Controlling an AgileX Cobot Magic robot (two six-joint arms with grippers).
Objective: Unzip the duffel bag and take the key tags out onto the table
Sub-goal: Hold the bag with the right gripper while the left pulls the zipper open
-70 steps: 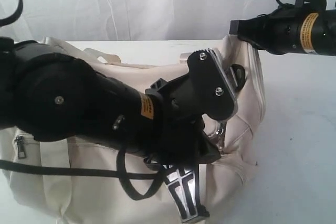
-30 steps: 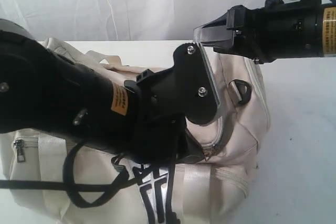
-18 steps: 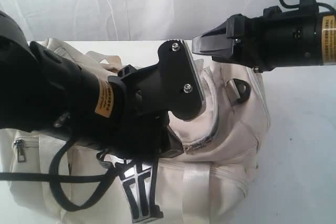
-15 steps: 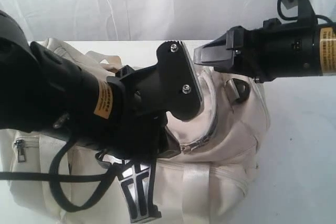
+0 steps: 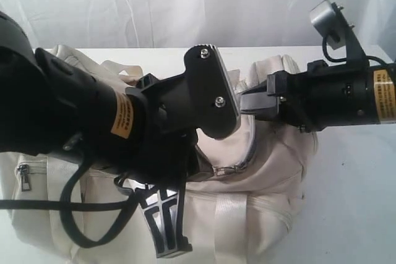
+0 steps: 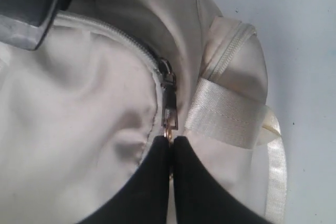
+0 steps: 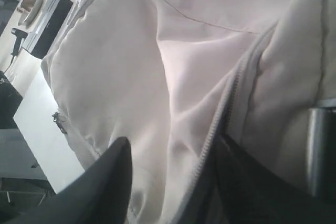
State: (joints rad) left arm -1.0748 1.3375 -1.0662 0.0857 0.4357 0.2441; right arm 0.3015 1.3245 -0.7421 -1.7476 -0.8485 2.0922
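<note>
Two arms: both over the bag point(image 5: 266, 177); the left one hides much of its left half in the exterior view.
Left gripper point(image 6: 171, 139): fingers pressed together, pinching the lower end of the zipper pull point(image 6: 169, 109).
Strap point(image 6: 226, 119): just beside the pull, crossing the bag's end.
Zipper point(image 5: 250, 143): curves up the bag's right end; a narrow dark gap runs beside its teeth in the right wrist view.
Right gripper point(image 5: 247, 102): fingers apart at the bag's upper right, with the zipper line between them; contact unclear.
Table point(image 5: 352, 202): the bag lies on it, with bare surface to the bag's right and behind it up to the far edge.
</note>
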